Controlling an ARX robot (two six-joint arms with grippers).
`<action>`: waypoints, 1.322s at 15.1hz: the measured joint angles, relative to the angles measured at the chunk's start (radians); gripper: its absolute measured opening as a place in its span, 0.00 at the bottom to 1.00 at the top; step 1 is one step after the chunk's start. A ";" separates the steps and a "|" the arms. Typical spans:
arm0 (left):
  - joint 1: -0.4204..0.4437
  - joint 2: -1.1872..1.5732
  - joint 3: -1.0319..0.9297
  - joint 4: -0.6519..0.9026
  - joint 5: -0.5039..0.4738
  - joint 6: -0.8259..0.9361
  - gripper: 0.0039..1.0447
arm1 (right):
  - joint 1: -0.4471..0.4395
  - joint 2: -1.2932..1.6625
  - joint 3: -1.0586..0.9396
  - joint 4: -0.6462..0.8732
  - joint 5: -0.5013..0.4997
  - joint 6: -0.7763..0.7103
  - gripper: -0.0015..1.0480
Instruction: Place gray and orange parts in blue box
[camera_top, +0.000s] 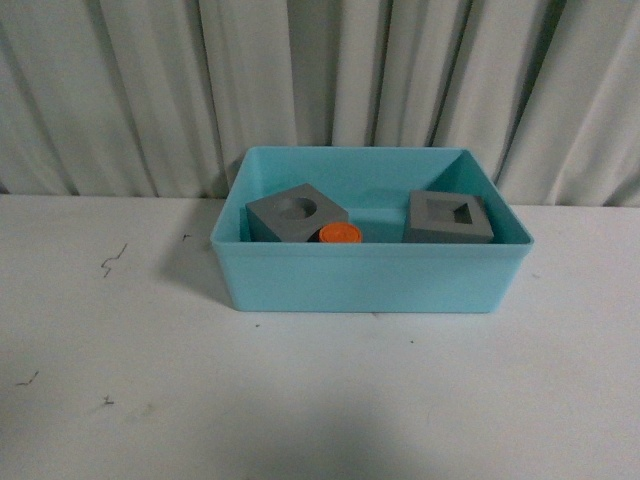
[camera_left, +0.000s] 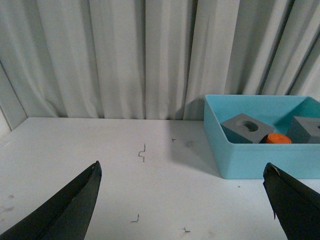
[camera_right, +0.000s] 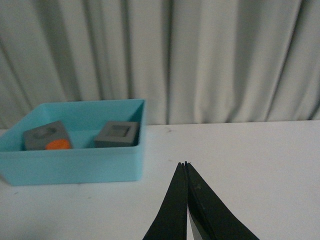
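Front view first: we see the blue box (camera_top: 370, 275), a light turquoise tub with a thin rim, standing on the white table (camera_top: 300, 400) close to a pale pleated curtain (camera_top: 120, 90). Inside it, toward our left, sits the gray cube with the round recess (camera_top: 296, 216), turned corner-on; the orange cylinder (camera_top: 340, 233) stands just in front of it, only its flat top showing above the wall. Toward our right sits the gray cube with the square recess (camera_top: 449, 217), apart from the other two. Neither arm shows here.

Left wrist view: our left gripper (camera_left: 182, 200) hangs over bare table with its dark jaws spread wide, well apart from the box (camera_left: 250, 160). Both cubes and the cylinder (camera_left: 278, 139) are visible inside the tub.

Right wrist view: our right gripper (camera_right: 186, 165) has its jaws pressed together, tips meeting, with nothing between them. It is above the table beside the box (camera_right: 75, 167), which contains all three parts.
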 joint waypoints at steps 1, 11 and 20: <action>0.000 0.000 0.000 0.000 0.000 0.000 0.94 | -0.008 -0.005 -0.005 -0.001 0.000 0.000 0.02; 0.000 0.000 0.000 0.000 0.000 0.000 0.94 | -0.006 -0.003 -0.008 -0.005 -0.024 0.000 0.72; 0.000 0.000 0.000 0.000 0.000 0.000 0.94 | -0.006 -0.003 -0.008 -0.005 -0.024 0.000 0.94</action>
